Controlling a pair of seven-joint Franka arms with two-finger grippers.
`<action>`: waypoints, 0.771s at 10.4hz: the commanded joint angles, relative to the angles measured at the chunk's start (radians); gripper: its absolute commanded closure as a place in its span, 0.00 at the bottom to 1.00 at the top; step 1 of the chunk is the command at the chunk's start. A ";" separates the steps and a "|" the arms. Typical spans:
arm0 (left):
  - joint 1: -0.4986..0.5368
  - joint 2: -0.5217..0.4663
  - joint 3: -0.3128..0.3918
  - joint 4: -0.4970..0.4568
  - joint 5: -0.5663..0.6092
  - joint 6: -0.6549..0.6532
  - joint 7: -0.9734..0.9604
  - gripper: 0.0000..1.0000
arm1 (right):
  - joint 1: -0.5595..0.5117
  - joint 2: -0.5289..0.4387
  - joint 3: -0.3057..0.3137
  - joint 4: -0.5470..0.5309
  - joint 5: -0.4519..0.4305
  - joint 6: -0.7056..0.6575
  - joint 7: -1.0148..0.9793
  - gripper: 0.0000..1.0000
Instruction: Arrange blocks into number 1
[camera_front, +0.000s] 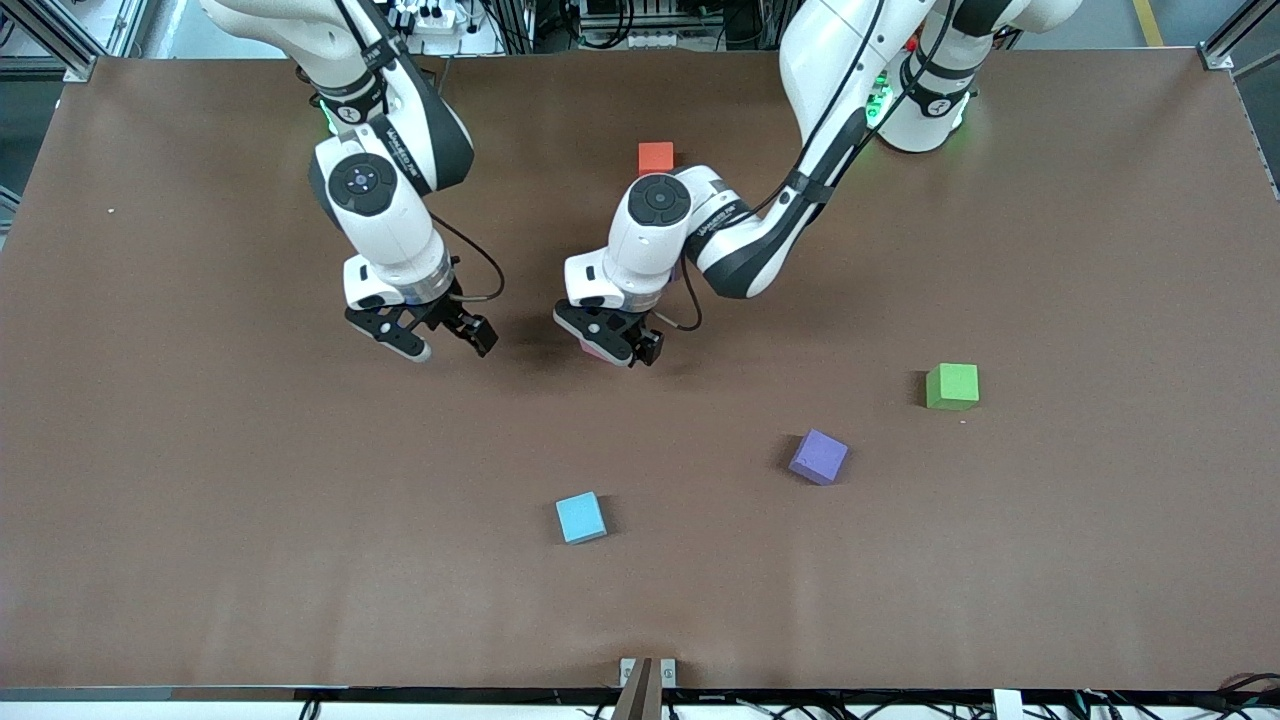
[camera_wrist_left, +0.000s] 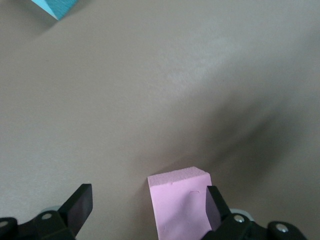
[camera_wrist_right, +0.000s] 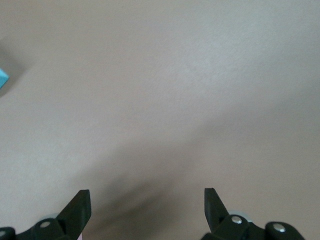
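L arm: reaches from its base toward bench centre, wrist bent down.
Left gripper (camera_front: 612, 343): low over bench, fingers (camera_wrist_left: 80, 205) spread wide.
R arm: elbow bent, wrist pointing down.
Right gripper (camera_front: 440, 338): above bench, fingers (camera_wrist_right: 79, 206) spread wide, nothing between.

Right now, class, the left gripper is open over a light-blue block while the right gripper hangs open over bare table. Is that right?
One detail is wrong. The left wrist view shows the open left gripper over a pink block, not a light-blue one. The right gripper does hang open over bare table.
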 joint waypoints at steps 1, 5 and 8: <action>-0.017 0.030 0.006 0.031 0.025 0.001 -0.018 0.00 | -0.065 -0.022 0.020 -0.017 -0.016 0.009 -0.066 0.00; -0.050 0.047 0.006 0.031 0.022 0.001 -0.146 0.00 | -0.115 -0.026 0.018 -0.019 -0.016 -0.007 -0.299 0.00; -0.062 0.066 0.006 0.031 0.025 0.001 -0.158 0.00 | -0.117 -0.022 0.015 -0.013 -0.017 -0.005 -0.344 0.00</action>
